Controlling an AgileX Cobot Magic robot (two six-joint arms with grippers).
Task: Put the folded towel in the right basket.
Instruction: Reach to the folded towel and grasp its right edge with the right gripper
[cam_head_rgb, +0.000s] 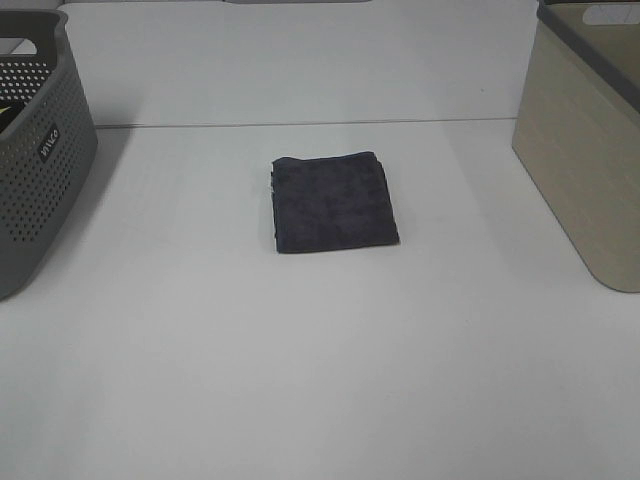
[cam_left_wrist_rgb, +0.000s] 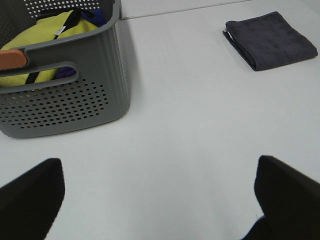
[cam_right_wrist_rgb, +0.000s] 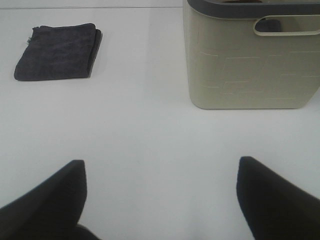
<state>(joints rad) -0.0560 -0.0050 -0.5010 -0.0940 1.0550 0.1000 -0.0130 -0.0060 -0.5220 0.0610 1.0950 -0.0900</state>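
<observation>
A dark grey folded towel (cam_head_rgb: 333, 203) lies flat on the white table at the middle of the exterior view. It also shows in the left wrist view (cam_left_wrist_rgb: 270, 39) and the right wrist view (cam_right_wrist_rgb: 58, 51). The beige basket (cam_head_rgb: 588, 150) stands at the right edge; the right wrist view shows its side wall (cam_right_wrist_rgb: 248, 65) and a handle slot. My left gripper (cam_left_wrist_rgb: 160, 200) is open and empty, well away from the towel. My right gripper (cam_right_wrist_rgb: 160, 195) is open and empty, apart from the towel and the basket. Neither gripper shows in the exterior view.
A grey perforated basket (cam_head_rgb: 35, 150) stands at the left edge. In the left wrist view it (cam_left_wrist_rgb: 65, 95) holds yellow and dark cloth. The white table (cam_head_rgb: 320, 380) runs to a back edge against a white wall.
</observation>
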